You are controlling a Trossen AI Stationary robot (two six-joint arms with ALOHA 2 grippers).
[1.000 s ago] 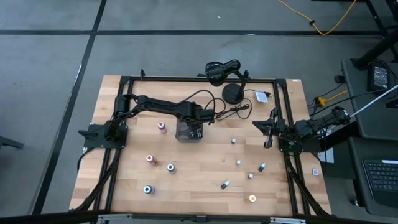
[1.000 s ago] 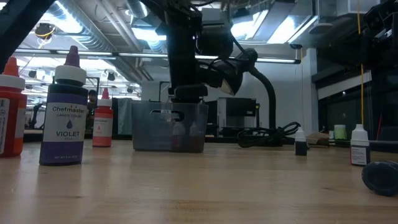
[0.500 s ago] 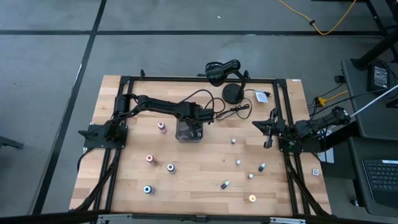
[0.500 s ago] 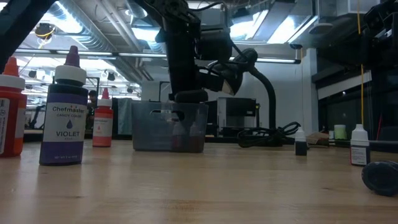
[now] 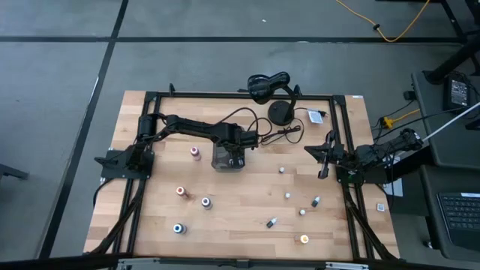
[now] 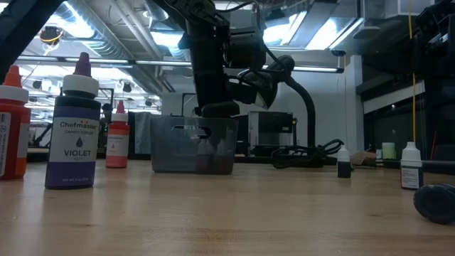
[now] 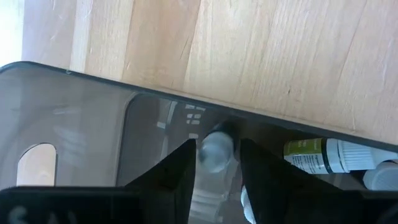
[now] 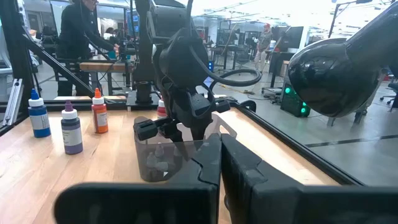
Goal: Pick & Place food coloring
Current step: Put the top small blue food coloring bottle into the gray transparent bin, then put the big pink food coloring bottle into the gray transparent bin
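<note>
Several food coloring bottles stand loose on the left of the table (image 5: 150, 232): a pink-capped one (image 5: 195, 152) beside the gray tray (image 5: 229, 159), an orange-capped one (image 5: 180, 191), a pale one (image 5: 205, 202) and a blue-capped one (image 5: 178, 228) nearer the front.

The left gripper (image 7: 216, 163) hangs just above the tray, fingers a bottle's width apart around a small white-capped bottle (image 7: 215, 149). Whether they are pressing it or have let go cannot be told. Other bottles already lie inside, one with a green label (image 7: 323, 155).

The likely trouble is in the lift-out. If the fingers are not fully clear, the bottle could be dragged up and tipped. The tray wall is close on the wrist side, so a slanted exit might catch the rim and shove the light tray. The black stand (image 5: 279, 111) and its cable (image 5: 289, 133) sit just behind the tray, so a straight rise looks safest.

Right of the tray, the wood is open except for scattered small bottles (image 5: 287, 196), which leave wide lanes.

The right gripper (image 5: 324, 159) waits near the right edge, its fingers nearly closed and empty.
</note>
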